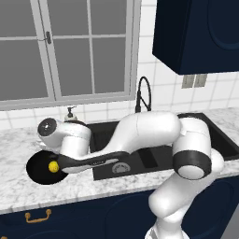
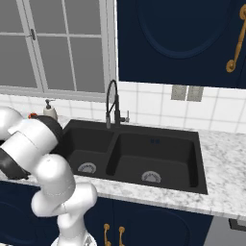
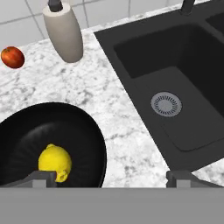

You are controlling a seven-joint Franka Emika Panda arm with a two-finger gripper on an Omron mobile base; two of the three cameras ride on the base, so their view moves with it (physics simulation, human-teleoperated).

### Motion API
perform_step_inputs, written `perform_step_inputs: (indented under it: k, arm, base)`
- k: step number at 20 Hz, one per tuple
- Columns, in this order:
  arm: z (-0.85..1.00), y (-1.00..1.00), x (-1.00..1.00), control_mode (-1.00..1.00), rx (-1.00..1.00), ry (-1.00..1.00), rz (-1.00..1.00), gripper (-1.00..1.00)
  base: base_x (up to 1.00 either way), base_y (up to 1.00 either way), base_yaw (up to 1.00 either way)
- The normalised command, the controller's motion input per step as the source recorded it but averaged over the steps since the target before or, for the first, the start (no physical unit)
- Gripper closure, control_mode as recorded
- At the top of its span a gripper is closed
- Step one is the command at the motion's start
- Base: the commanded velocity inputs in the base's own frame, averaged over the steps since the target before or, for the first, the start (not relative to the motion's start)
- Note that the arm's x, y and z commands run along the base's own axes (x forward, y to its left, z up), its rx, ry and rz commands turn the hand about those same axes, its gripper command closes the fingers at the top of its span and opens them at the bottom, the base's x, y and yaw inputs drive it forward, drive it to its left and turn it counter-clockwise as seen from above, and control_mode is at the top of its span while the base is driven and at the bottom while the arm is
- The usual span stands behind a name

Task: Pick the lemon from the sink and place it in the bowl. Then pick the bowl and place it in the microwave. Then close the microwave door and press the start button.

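Left base view: the lemon (image 1: 53,166) lies inside the bowl (image 1: 37,170) on the counter left of the sink (image 1: 140,149), with the arm stretched over the bowl, so the first step reads as done. Right base view: the sink (image 2: 139,153) basins hold no fruit; carrying the bowl to the microwave, closing its door and pressing start all remain. Hand view: the gripper (image 3: 111,177) hovers with jaws spread wide and released, grasping nothing, the lemon (image 3: 55,162) resting in the bowl (image 3: 83,131) just beside one fingertip.
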Motion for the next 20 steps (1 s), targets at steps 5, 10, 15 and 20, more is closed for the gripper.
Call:
perform_step_inputs:
  k: [5, 10, 15, 20]
  arm:
    - [0.28, -0.09, 0.0, -1.0, 0.19, 0.13, 0.14, -1.0]
    - [-0.01, -0.01, 0.0, -1.0, 0.05, 0.01, 0.18, -1.0]
    - [-0.01, 0.0, 0.0, -1.0, 0.01, 0.0, 0.16, -1.0]
    - [-0.01, 0.05, 0.01, -1.0, 0.0, 0.0, 0.12, -1.0]
  base:
    - [0.0, 0.0, 0.0]
    - [0.0, 0.0, 0.0]
    - [0.0, 0.0, 0.0]
    - [0.0, 0.0, 0.0]
